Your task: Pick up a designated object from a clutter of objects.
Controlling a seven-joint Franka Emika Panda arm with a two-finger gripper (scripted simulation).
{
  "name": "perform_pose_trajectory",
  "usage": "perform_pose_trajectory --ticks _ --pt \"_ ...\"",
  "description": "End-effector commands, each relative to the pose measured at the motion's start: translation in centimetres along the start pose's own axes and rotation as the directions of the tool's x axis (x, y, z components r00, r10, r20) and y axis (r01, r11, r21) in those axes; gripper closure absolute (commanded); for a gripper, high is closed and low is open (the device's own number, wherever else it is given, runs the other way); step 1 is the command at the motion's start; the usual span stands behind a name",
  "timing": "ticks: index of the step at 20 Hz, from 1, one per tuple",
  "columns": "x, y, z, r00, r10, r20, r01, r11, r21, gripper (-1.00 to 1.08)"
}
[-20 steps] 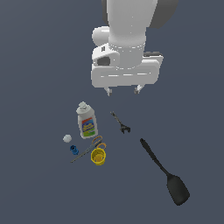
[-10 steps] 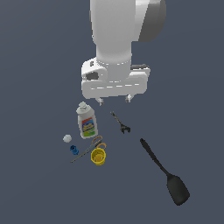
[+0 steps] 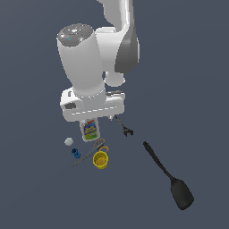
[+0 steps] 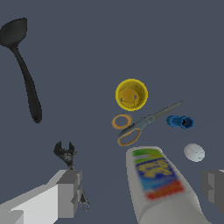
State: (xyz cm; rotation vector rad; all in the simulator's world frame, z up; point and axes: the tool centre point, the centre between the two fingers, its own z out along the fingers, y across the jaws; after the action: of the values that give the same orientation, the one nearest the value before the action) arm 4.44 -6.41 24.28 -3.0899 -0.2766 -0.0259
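The designated object, a small pale rough ball (image 3: 68, 142) (image 4: 194, 152), lies at the exterior view's left end of the clutter of objects, beside a blue piece (image 3: 76, 154) (image 4: 180, 121). My gripper (image 3: 95, 119) (image 4: 142, 188) hangs open above the white labelled bottle (image 3: 91, 130) (image 4: 159, 183), whose cap end the hand hides in the exterior view. In the wrist view the bottle sits between my two grey fingers (image 4: 68, 192), and the ball lies just inside the right finger, higher up. Nothing is held.
Scissors (image 3: 91, 150) (image 4: 140, 124) and a yellow cup (image 3: 100, 159) (image 4: 131, 94) lie just past the bottle. A black wrench (image 3: 124, 127) (image 4: 68, 153) is by the hand, and a long black spatula (image 3: 167, 176) (image 4: 24, 65) lies further to the exterior view's right.
The arm has come down and shifted toward the exterior view's left, so the hand now hangs over the bottle's cap end. The objects have not moved.
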Motion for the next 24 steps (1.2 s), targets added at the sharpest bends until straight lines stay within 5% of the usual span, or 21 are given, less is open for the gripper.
perform_pose_trajectory --ticks 1,13,24 --pt "-0.1 2.4 2.0 1.000 -0.023 0.000 0.023 1.000 -0.001 -0.92" --pt "-2.7 13.3 11.5 0.991 -0.131 0.011 0.131 0.991 -0.020 -0.92" --pt "-5.2 18.0 16.0 0.983 -0.183 0.025 0.184 0.982 -0.032 -0.92"
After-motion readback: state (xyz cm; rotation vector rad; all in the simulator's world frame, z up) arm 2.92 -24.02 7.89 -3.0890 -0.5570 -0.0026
